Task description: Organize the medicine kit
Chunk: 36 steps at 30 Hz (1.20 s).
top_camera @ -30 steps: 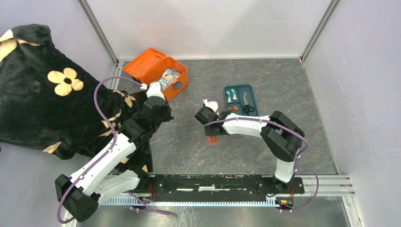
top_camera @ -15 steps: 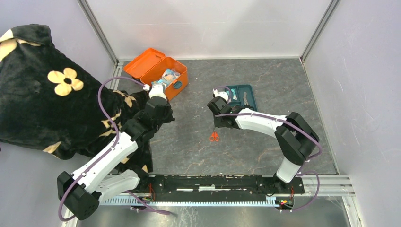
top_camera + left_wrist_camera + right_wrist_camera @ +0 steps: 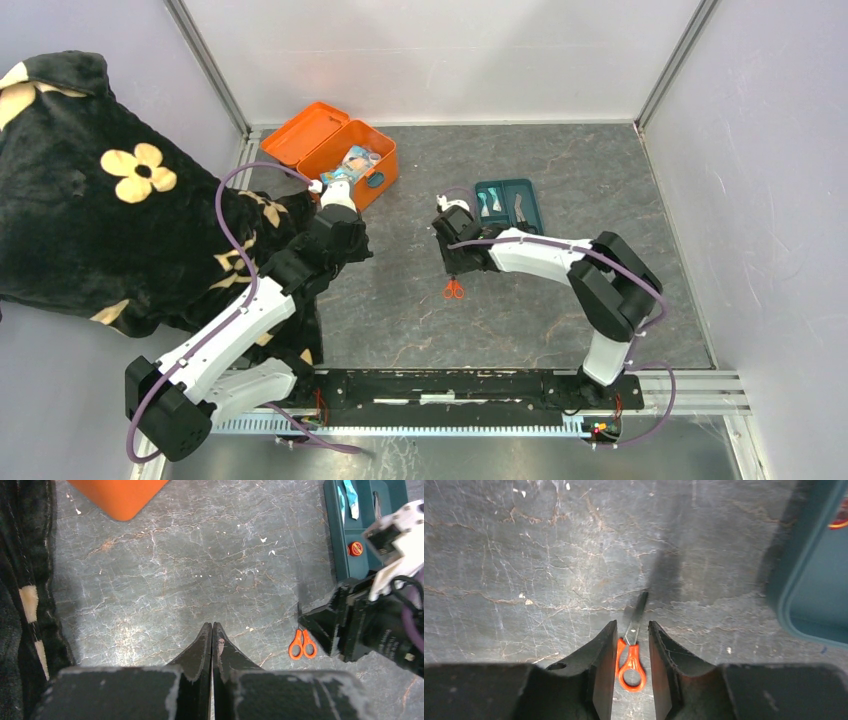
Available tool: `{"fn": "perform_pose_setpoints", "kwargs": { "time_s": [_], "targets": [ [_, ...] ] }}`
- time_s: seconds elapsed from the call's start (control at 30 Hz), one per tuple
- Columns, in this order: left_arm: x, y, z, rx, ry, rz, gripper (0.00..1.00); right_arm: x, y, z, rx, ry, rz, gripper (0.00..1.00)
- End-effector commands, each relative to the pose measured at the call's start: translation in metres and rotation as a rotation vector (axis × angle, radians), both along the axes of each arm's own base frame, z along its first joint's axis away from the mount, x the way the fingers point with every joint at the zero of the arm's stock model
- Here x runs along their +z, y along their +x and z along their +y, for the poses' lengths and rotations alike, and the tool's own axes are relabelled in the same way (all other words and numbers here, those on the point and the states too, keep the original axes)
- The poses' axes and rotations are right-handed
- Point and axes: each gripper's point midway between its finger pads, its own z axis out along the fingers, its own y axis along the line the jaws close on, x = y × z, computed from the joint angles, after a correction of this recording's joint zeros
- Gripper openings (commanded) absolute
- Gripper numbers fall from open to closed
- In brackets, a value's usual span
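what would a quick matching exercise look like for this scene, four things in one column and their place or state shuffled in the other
Things:
1. medicine kit
2. scissors
3. left gripper
4. teal tray

Place or state:
a. shut, holding nothing
b. lid open, at the far left corner
c. beyond the scissors and to their right
d. lying flat between the open fingers of the right gripper

Pairs: 1-b, 2-d, 3-a, 4-c
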Motion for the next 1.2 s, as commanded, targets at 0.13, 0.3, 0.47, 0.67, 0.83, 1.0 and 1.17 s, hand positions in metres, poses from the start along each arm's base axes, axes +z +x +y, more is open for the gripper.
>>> {"fn": "perform_pose_setpoints", "kwargs": {
  "time_s": [0.13,0.3,0.47,0.67,0.83,1.0,1.17],
  "targets": [
    [0.01,0.003,-0.007,-0.022,-0.045,-0.04,0.03,-0.014,-0.001,0.0,-0.02,-0.107,0.006,0.4],
    [0.012,0.002,-0.006,-0.022,-0.05,-0.047,0.04,-0.025,-0.005,-0.005,-0.015,-0.14,0.025,0.41],
    [0.011,0.003,-0.006,-0.02,-0.046,-0.044,0.04,-0.034,-0.008,-0.006,0.002,-0.165,0.044,0.36],
    [0.011,0.004,-0.006,-0.019,-0.041,-0.045,0.04,-0.029,-0.006,-0.004,0.014,-0.142,0.015,0.08],
    [0.008,0.004,-0.006,-0.019,-0.034,-0.036,0.04,-0.004,-0.003,0.01,0.026,-0.011,-0.056,0.0],
    [0.009,0.005,-0.005,-0.016,-0.031,-0.038,0.03,0.02,0.005,0.008,0.015,0.022,-0.127,0.0],
    [0.008,0.005,-0.006,-0.019,-0.031,-0.034,0.03,0.038,0.012,0.002,0.01,0.018,-0.178,0.0]
  ]
}}
